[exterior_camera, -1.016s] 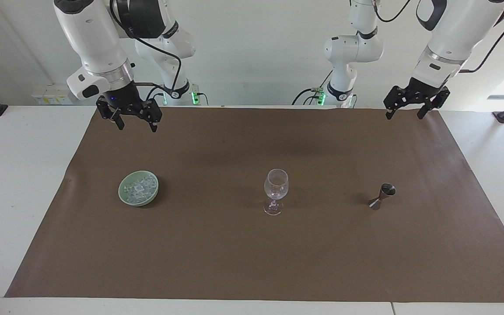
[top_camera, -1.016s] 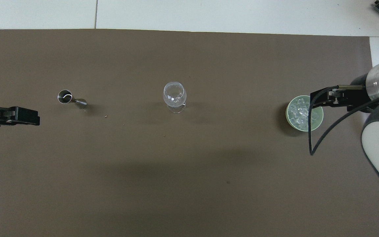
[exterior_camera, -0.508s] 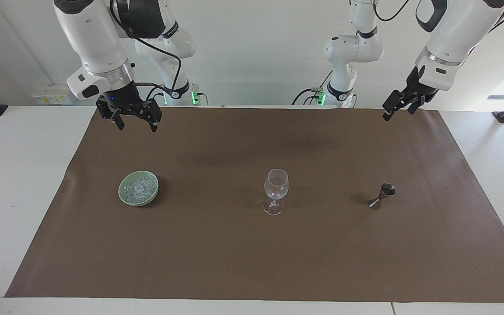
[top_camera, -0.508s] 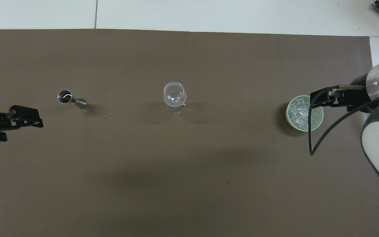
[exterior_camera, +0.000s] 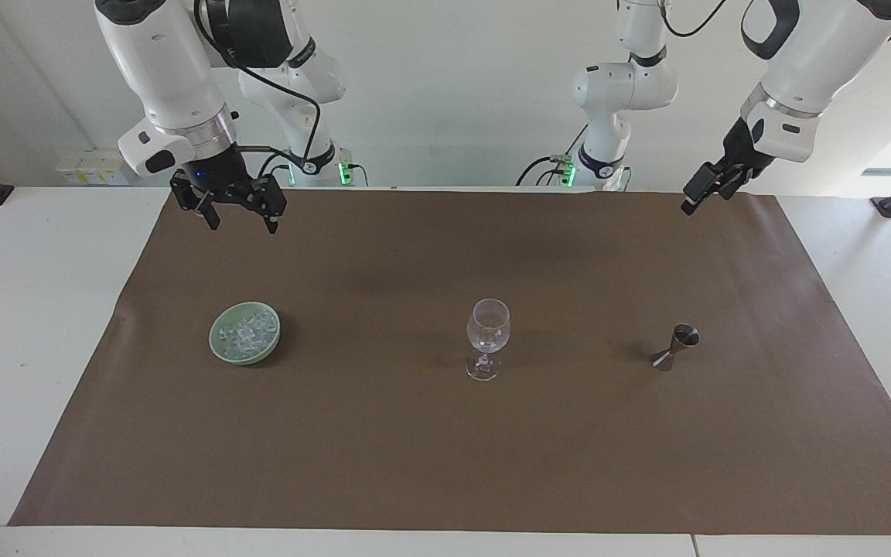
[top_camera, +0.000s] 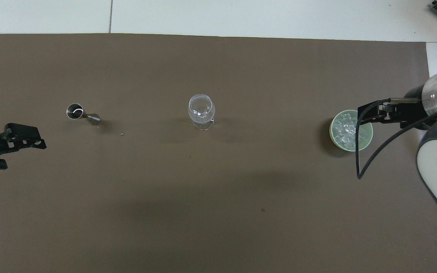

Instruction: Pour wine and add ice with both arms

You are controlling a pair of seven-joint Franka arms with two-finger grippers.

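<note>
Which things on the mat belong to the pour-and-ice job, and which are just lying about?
Job:
- metal jigger
- wine glass
- ice in the green bowl
- left gripper, right gripper, both raised and empty

Lying about:
- small crumbs beside the jigger

ice (exterior_camera: pixel 245 336) in bowl (exterior_camera: pixel 220 351), glass (exterior_camera: pixel 487 336) mid, jigger (exterior_camera: pixel 675 348) by L arm's end

Green bowl (exterior_camera: pixel 244 333), brown mat (exterior_camera: pixel 445 456), silver jigger (exterior_camera: pixel 676 347).
</note>
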